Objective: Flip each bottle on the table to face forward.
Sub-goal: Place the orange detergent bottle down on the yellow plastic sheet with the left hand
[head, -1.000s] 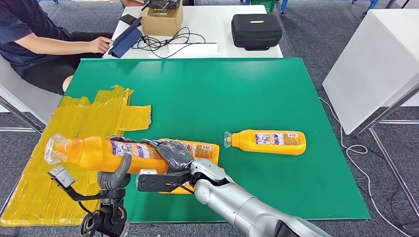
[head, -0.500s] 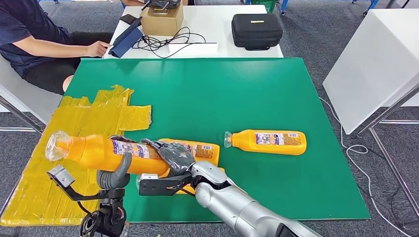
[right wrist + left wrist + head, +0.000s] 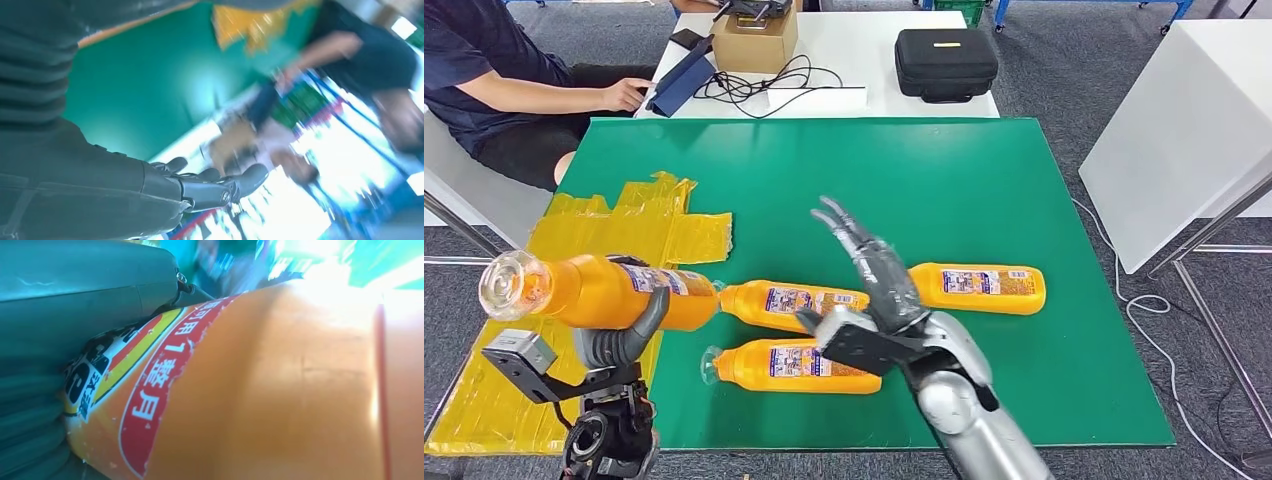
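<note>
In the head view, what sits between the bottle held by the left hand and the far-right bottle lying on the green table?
In the head view, a third bottle lies between the held bottle and the far-right bottle; the raised right hand also crosses that stretch.

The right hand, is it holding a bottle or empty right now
Empty. The right hand is raised above the green table with fingers spread, holding nothing; the wrist view shows the same.

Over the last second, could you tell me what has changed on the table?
The right hand let go of the held bottle and lifted away, fingers spread. The left hand keeps gripping it and swung it leftward. The far-right bottle stayed put.
</note>
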